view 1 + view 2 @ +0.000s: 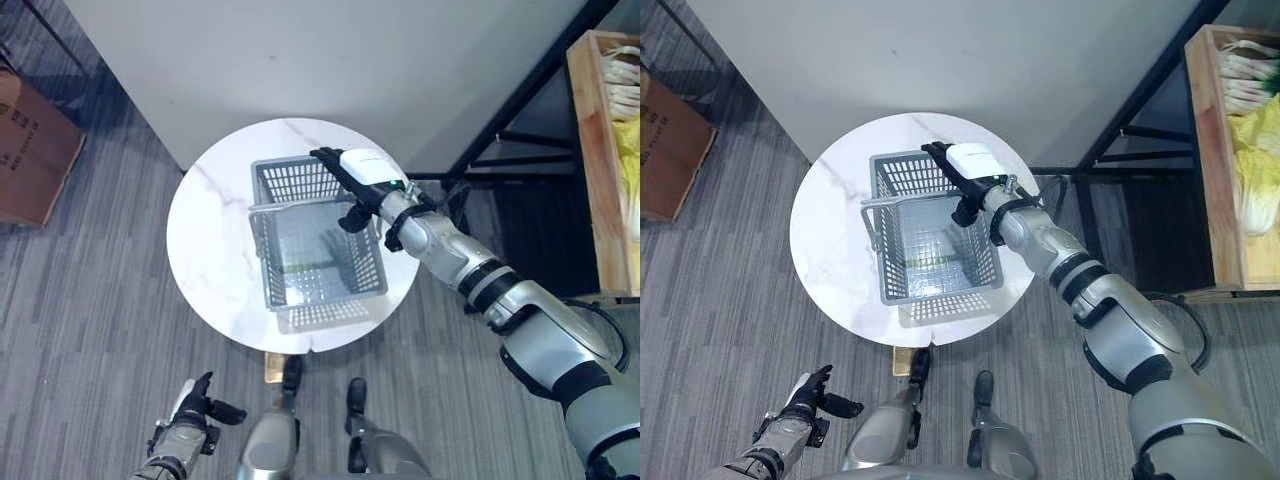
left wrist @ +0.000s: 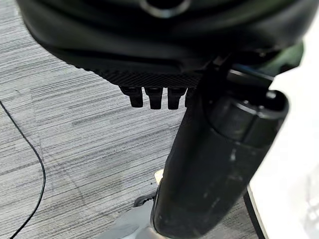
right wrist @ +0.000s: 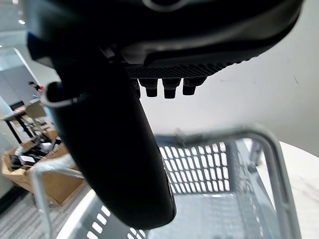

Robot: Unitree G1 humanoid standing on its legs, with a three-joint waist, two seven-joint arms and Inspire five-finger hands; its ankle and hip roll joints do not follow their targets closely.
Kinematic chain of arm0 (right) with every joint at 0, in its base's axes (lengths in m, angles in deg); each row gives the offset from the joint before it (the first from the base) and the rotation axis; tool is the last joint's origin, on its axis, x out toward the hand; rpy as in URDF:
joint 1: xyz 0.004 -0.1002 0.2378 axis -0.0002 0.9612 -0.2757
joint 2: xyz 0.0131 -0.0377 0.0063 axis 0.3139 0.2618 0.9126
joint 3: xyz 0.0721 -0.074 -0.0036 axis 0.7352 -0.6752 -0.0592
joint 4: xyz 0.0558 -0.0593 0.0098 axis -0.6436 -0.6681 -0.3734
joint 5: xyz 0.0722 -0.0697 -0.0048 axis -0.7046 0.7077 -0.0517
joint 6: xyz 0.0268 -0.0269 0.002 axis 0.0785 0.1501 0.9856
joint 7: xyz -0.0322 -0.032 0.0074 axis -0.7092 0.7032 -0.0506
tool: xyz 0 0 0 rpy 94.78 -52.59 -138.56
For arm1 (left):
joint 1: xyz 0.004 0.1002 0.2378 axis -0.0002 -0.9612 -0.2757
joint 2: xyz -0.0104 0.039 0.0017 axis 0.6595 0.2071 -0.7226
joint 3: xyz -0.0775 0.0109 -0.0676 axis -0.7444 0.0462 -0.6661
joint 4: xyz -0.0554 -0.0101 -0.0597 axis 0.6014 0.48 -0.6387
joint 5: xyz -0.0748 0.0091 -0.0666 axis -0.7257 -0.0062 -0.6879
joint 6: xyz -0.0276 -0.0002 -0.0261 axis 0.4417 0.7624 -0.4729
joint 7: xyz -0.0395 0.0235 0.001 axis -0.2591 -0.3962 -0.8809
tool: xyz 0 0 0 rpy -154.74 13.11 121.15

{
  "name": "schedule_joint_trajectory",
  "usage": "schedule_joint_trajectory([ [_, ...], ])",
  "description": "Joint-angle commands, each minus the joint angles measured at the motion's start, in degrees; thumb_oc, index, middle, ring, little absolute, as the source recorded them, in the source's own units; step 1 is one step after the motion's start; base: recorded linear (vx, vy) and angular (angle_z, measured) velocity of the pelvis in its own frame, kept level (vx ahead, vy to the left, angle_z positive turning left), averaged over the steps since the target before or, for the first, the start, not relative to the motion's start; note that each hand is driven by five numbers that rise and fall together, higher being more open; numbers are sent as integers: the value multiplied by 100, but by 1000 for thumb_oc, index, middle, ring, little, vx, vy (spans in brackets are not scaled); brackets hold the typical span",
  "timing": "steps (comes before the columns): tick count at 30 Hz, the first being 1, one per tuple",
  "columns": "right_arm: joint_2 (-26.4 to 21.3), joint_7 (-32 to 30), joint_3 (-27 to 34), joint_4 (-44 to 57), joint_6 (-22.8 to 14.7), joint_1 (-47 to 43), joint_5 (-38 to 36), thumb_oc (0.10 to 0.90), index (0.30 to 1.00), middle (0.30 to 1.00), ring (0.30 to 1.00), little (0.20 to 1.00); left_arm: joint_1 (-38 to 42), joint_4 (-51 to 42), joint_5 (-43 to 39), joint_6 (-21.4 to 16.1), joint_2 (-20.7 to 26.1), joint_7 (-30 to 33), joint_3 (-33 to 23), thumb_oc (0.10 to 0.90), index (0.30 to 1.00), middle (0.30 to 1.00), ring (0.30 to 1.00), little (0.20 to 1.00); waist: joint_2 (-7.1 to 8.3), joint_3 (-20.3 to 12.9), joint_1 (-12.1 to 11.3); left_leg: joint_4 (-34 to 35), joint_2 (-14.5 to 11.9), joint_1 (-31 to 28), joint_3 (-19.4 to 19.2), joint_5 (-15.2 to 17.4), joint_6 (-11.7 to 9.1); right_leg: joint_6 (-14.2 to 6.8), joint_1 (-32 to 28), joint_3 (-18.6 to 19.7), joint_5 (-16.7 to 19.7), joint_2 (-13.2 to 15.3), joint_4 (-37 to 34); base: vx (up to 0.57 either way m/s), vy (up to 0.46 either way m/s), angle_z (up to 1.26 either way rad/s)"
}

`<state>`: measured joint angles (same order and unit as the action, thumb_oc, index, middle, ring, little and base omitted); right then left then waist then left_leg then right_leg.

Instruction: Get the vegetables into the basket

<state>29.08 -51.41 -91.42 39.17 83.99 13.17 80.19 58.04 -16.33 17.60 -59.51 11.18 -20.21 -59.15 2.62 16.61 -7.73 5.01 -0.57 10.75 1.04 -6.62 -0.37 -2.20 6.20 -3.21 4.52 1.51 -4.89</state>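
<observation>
Right hand [image 1: 362,172] hovered w/ straight, empty fingers over grey plastic mesh basket [image 1: 318,262] on round white marble surface [image 1: 212,240]; left hand [image 1: 190,415] low, fingers relaxed, empty

Grey slatted basket [image 1: 318,250], upright, empty, on round table, leafy vegetables [image 1: 1260,150] in wooden crate, well apart

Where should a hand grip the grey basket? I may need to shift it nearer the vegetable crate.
Probably the grey basket's handle bar, from above: it lies across the open top, clear of the mesh walls. The right hand hovers open beside it; the left hand hangs low.
</observation>
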Motion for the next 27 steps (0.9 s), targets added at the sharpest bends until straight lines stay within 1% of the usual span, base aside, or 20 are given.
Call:
schedule_joint_trajectory([
  [1,148,-452,-106,-345,-42,-772,-161,900,1000,1000,1000,1000,115,249,-116,-106,291,209,369,900,1000,1000,1000,1000,186,-212,-61,-1,-114,-16,-180,59,-229,-484,333,295,487,585,136,0,0,0],
  [2,165,-461,-111,-464,-29,-787,-151,863,948,948,948,948,130,254,-129,-106,292,209,383,900,1000,1000,1000,1000,184,-209,-72,-1,-107,-2,-169,56,-227,-483,342,288,487,583,136,0,0,0],
  [3,203,-486,-115,-627,-8,-788,-149,618,605,605,605,605,148,256,-153,-113,294,225,397,900,1000,1000,1000,1000,175,-199,-93,-1,-101,10,-152,52,-223,-483,350,278,488,582,134,0,0,0],
  [4,233,-490,-134,-762,-1,-792,-134,465,391,391,391,391,160,254,-153,-113,292,227,419,900,1000,1000,1000,1000,173,-194,-105,-1,-96,23,-142,50,-223,-484,357,272,489,583,130,0,0,0],
  [5,270,-502,-158,-894,1,-802,-124,400,300,300,300,300,165,264,-157,-120,291,228,446,900,1000,1000,1000,1000,167,-191,-121,-1,-88,38,-132,45,-221,-486,365,267,488,582,125,0,0,0],
  [11,293,-579,-159,-1548,49,-781,-45,400,300,300,300,300,156,285,-154,-132,216,228,579,900,1000,1000,1000,1000,115,-188,-202,-1,-65,75,-104,41,-205,-498,394,281,511,604,88,0,0,0],
  [18,147,-560,-109,-1471,56,-665,-33,400,300,300,300,300,99,289,-116,-104,139,183,595,900,1000,1000,1000,1000,81,-234,-175,-1,-50,37,-113,76,-189,-502,368,286,480,619,85,0,0,0],
  [20,64,-535,-116,-1201,32,-600,-35,400,300,300,300,300,80,314,-101,-79,129,168,549,900,1000,1000,1000,1000,93,-251,-142,-1,-59,6,-129,92,-192,-498,345,290,467,619,82,0,0,0],
  [22,-172,-442,-85,-438,-12,-531,-96,400,300,300,300,300,36,324,-50,-29,126,130,461,900,1000,1000,1000,1000,119,-279,-85,-1,-72,-63,-157,125,-187,-497,318,332,438,608,107,0,0,0],
  [24,-323,-407,49,102,-75,-359,-246,400,300,300,300,300,-21,354,-6,13,115,95,373,900,1000,1000,1000,1000,152,-308,-36,-1,-87,-124,-190,154,-180,-493,280,354,410,605,129,0,0,0],
  [25,-324,-407,50,104,-75,-357,-246,400,300,300,300,300,-21,354,-6,13,115,95,374,900,1000,1000,1000,1000,152,-307,-37,-1,-87,-125,-191,154,-180,-493,279,354,410,605,129,0,0,0],
  [26,-573,-341,128,791,-160,-220,-341,400,300,300,300,300,-95,373,45,52,104,60,273,900,1000,1000,1000,1000,194,-348,28,-1,-101,-183,-219,185,-179,-491,241,378,389,603,138,0,0,0],
  [27,-686,-304,163,1097,-203,-131,-385,400,300,300,300,300,-134,383,59,73,94,52,214,900,1000,1000,1000,1000,204,-370,54,-1,-107,-219,-231,202,-177,-492,219,383,381,606,143,34,-10,-2],
])
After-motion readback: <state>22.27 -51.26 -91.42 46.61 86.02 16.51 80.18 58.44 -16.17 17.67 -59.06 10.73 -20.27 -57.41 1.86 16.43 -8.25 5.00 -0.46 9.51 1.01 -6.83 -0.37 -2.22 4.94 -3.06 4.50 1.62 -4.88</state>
